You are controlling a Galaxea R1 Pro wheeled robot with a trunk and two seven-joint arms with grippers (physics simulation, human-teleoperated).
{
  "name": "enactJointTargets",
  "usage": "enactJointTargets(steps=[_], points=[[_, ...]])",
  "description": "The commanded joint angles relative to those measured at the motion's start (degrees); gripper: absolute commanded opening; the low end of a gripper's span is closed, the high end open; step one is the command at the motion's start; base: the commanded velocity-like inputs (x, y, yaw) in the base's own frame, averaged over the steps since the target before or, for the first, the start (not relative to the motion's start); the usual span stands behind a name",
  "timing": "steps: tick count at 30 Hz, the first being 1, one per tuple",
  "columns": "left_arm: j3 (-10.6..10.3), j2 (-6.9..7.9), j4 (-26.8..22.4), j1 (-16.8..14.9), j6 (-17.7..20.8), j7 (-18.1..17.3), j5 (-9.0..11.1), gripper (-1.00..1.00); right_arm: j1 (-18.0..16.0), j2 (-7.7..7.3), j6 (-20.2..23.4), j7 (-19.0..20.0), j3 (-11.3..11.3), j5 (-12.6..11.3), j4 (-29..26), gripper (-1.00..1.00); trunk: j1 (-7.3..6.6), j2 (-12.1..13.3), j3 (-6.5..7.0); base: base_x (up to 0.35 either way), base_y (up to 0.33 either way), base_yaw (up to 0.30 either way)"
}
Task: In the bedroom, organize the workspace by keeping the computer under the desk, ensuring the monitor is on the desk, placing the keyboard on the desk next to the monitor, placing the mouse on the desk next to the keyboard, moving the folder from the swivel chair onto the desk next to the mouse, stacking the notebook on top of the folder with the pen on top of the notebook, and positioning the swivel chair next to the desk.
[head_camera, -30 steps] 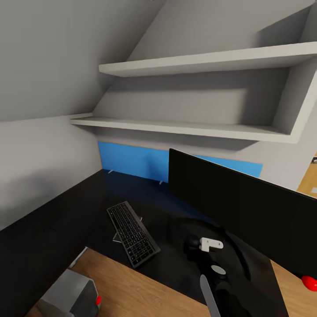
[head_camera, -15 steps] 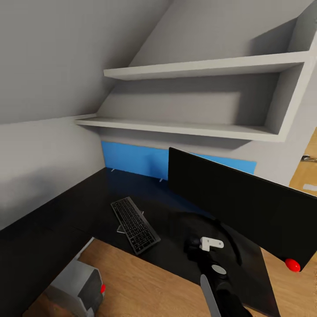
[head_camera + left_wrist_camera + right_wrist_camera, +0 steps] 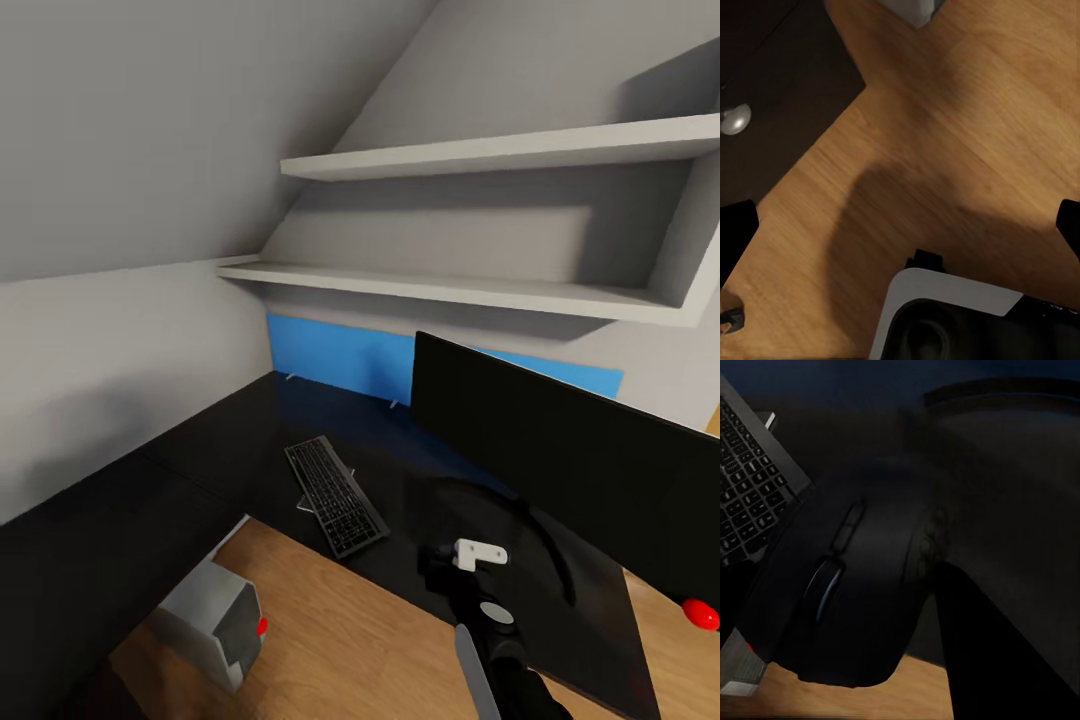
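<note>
Desk (image 3: pixel 130 500): I see the glossy black L-shaped top running along the left wall and under the shelves, its inner corner open onto the wooden floor (image 3: pixel 330 630).
Monitor (image 3: pixel 570 470): upright on the desk at the right of the head view, screen dark, its thin curved foot resting on the black top.
Keyboard (image 3: pixel 335 496): on the desk to the left of the monitor, lying at an angle, propped on small rear feet, its near end close to the desk's inner edge.
Computer (image 3: pixel 215 620): light-grey tower on the floor at the desk's inner corner, beside the edge of the top rather than fully beneath it; a red dot shows on its face.
Mouse (image 3: pixel 847 600): black, close to my right wrist camera, held above the desk between the keyboard's corner and the monitor foot.
Right gripper (image 3: pixel 862 615): my right arm reaches over the desk in front of the monitor; the jaws are closed around the mouse, one dark finger (image 3: pixel 1005 652) alongside it.
Left gripper (image 3: pixel 900 225): pointing down at the wooden floor beside a black drawer front with a silver knob (image 3: pixel 735 118); both fingertips sit at opposite edges of the wrist picture, jaws spread wide, nothing between them.
Wall: two white shelves (image 3: pixel 480 290) above the desk, a blue panel (image 3: pixel 340 358) behind it.
</note>
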Motion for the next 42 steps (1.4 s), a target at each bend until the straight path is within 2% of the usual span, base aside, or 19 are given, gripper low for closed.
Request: enactJointTargets(steps=[1, 12, 13, 14, 17, 25, 34, 42], points=[[-0.49, 0.0, 0.01, -0.04, -0.11, 0.24, 0.26, 1.0, -0.02, 0.0, 0.11, -0.63, 0.07, -0.78, -0.09, -1.0, 0.01, -0.08, -0.13, -0.004, -0.001, 0.248], [-0.48, 0.35, 0.01, -0.04, -0.11, 0.18, 1.13, 1.0, 0.03, 0.0, 0.04, -0.63, 0.21, -0.78, 0.23, -1.0, 0.01, -0.08, -0.58, -0.001, 0.0, 0.251], [-0.48, 0.36, 0.01, -0.04, -0.11, 0.18, 1.16, 1.0, 0.03, 0.0, 0.04, -0.63, 0.5, -0.78, 0.27, -1.0, 0.01, -0.08, -0.62, -0.031, 0.0, 0.252], [-0.48, 0.37, 0.01, -0.04, -0.11, 0.18, 1.2, 1.0, 0.03, 0.0, -0.08, -0.69, 2.37, -0.72, 0.34, -1.0, 0.01, -0.08, -0.66, -0.086, 0.0, 0.252], [-0.48, 0.36, 0.01, -0.04, -0.11, 0.18, 1.15, 1.0, 0.03, 0.0, -0.14, -0.72, 2.93, -0.7, 0.63, -1.0, 0.01, -0.08, -0.78, -0.072, 0.0, 0.252], [-0.48, 0.37, 0.01, -0.04, -0.11, 0.23, 1.21, 1.0, 0.03, 0.0, 0.09, -0.63, 2.97, -1.02, 0.61, -1.0, 0.01, -0.08, -1.04, -0.005, 0.0, 0.235], [-0.48, 0.37, 0.01, -0.04, -0.11, 0.27, 1.22, 1.0, 0.03, 0.0, 0.16, -0.55, 2.97, -1.29, 0.35, -1.0, 0.01, -0.08, -1.07, 0.0, 0.0, 0.081], [-0.48, 0.37, 0.01, -0.03, -0.11, 0.36, 1.22, 1.0, 0.03, 0.0, 0.0, -0.63, 2.92, -1.02, 0.35, -1.0, 0.01, -0.08, -1.08, 0.0, 0.0, 0.253]])
